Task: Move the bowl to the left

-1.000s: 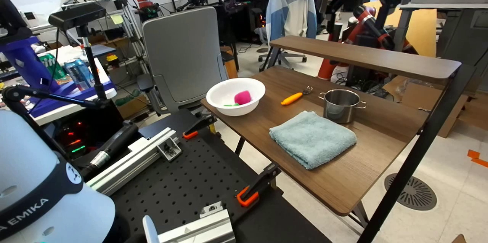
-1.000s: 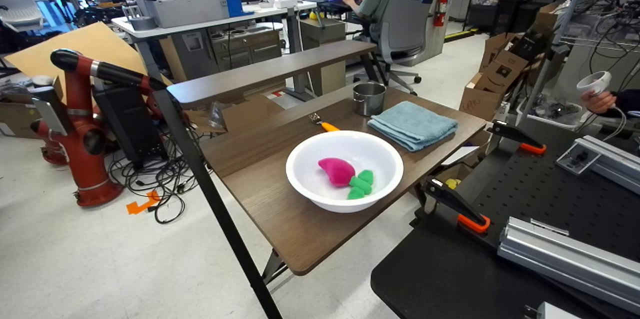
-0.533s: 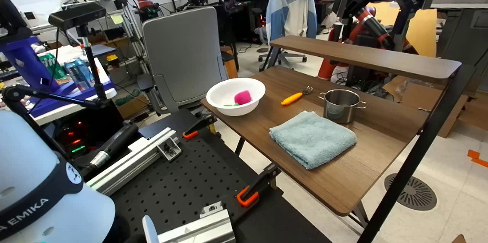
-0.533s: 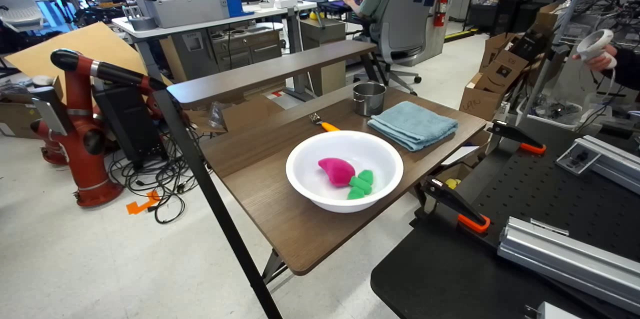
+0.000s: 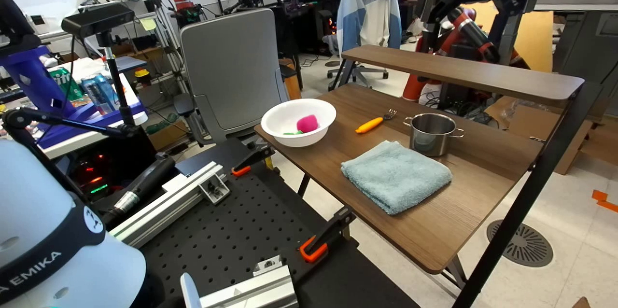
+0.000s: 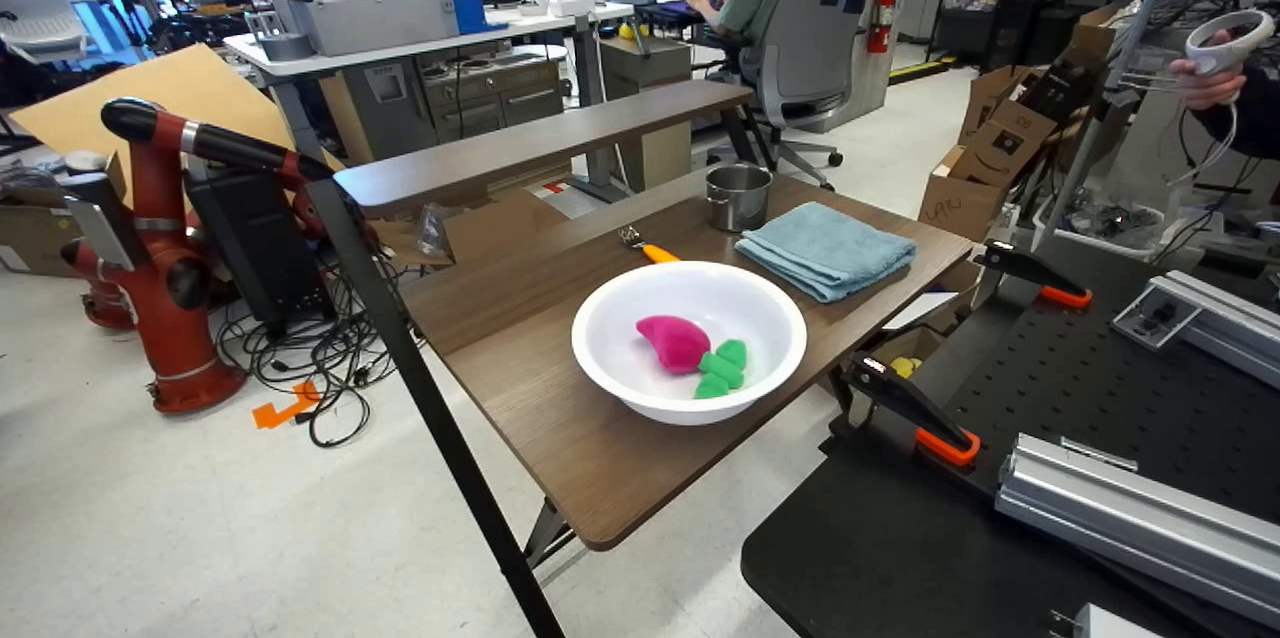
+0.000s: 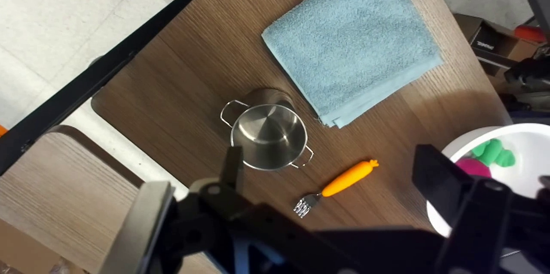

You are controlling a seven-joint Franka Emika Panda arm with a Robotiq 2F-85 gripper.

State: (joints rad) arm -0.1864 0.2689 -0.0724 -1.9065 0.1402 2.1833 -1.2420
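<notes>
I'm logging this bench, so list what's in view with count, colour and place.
Table: 1, brown, centre
Shelf: 1, brown, raised along table edge
Towel: 1, pale blue, folded on table
Metal bowl: 1, grey, on table beside towel
White bowl: 1, white, at one table end
Toy: 1, pink and green, inside white bowl
Fork: 1, orange handle, between the bowls
Board: 1, black, beside table
Clamps: 2, black and orange, on board edge
Background: chairs, red robots, boxes, counts unclear
Controller: 1, white, in a person's hand
Gripper: 1, mostly black, open over table
Arm: 1, white, edge of an exterior view
</notes>
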